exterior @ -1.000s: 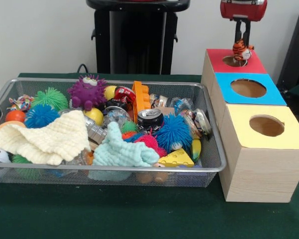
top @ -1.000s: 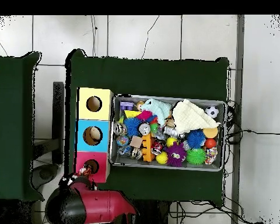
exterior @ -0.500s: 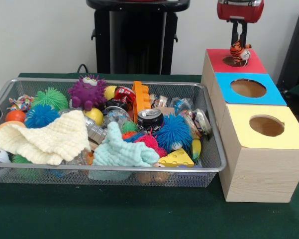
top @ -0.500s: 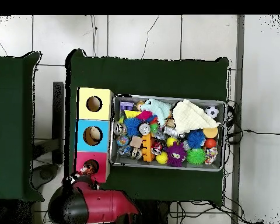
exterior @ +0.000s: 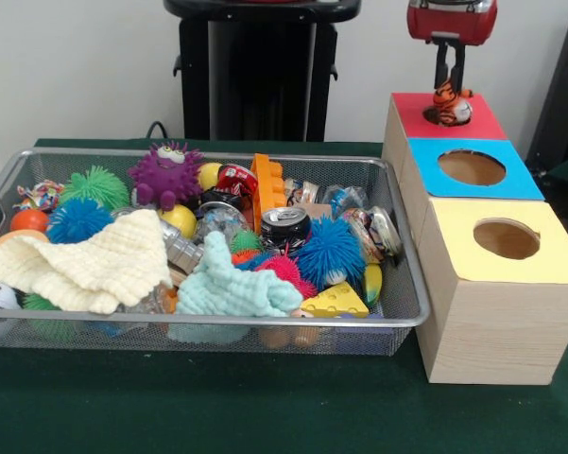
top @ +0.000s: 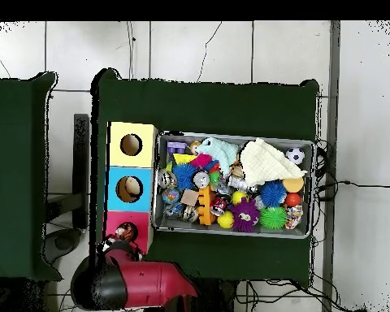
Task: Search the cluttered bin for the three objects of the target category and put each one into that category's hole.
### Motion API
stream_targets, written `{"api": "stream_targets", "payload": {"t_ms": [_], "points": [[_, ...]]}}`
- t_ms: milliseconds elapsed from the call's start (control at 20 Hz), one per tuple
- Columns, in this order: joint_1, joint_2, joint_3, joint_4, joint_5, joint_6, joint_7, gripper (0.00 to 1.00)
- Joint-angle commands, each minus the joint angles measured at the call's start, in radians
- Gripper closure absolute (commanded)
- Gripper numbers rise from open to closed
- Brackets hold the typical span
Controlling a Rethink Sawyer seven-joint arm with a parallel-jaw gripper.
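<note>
1. The cluttered bin (exterior: 397,317), a shallow wire-mesh basket, sits on the green worktop (exterior: 217,407), well apart from the end effector (exterior: 450,87) and lower in the front view, right beside the row of boxes.
2. In the overhead view the bin (top: 234,136) lies beside the three boxes, and the arm's red and black body (top: 125,284) covers the spot next to the red box.
3. The end effector hangs over the red-topped box (exterior: 482,121), its dark fingers (exterior: 441,71) pinching a small orange-and-black striped tiger toy (exterior: 451,104).
4. The tiger toy sits right at the round hole (exterior: 433,116) in the red top; whether it touches the rim cannot be told.
5. Next along from the end effector comes the blue-topped box (exterior: 516,175), then the yellow-topped box (exterior: 558,255), each with a round hole in its lid.
6. Farther off, inside the bin, a purple spiky monster toy (exterior: 165,173) lies by an orange brick block (exterior: 265,184).
7. A drinks can (exterior: 285,225) lies beside a blue spiky ball (exterior: 329,251).
8. A mint green cloth (exterior: 232,288) and a cream knitted cloth (exterior: 90,265) lie over the heap, farthest from the end effector.
9. A yellow cheese wedge (exterior: 334,301) rests against the bin's front wall.
</note>
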Motion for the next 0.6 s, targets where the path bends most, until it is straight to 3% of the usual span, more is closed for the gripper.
{"api": "stream_targets", "payload": {"t_ms": [50, 600], "points": [[-0.049, 0.005, 0.001, -0.100, -0.040, 0.113, 0.016, 1.00], [-0.086, -0.060, 0.006, -0.123, -0.058, 0.250, -0.012, 1.00]]}}
